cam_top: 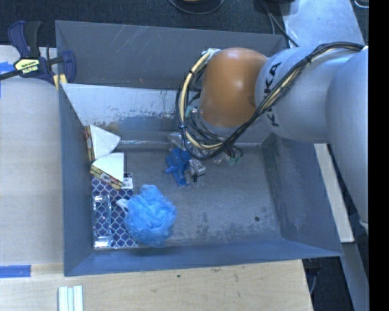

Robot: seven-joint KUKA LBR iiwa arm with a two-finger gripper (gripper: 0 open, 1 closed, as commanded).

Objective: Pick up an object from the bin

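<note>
The silver arm (318, 96) comes in from the right and bends down over the middle of the grey metal bin (168, 57), covering much of the bin's right back corner. At its wrist sits a rounded orange cover (230, 86), with a bundle of black and yellow cables (187, 105) looping down its left side. Below the cover the gripper (193, 169) hangs low over the bin's floor, a little back of centre. From above its tip is mostly hidden by the wrist and cables, so whether it is spread or closed cannot be told. In the bin's front left lies a light-blue mesh bath puff (149, 214), a crumpled ball resting partly on a flat packet (107, 216) with a blue-and-white lattice pattern. Behind the packet, along the left wall, lie a white carton with a yellow-brown edge (111, 168) and a white folded card (104, 141) tilted against the wall. The smallest thing is a dark-blue, jagged little object (177, 164) on the floor near the centre. It touches the gripper's left side, well apart from the puff, and whether the gripper has it cannot be told.
</note>
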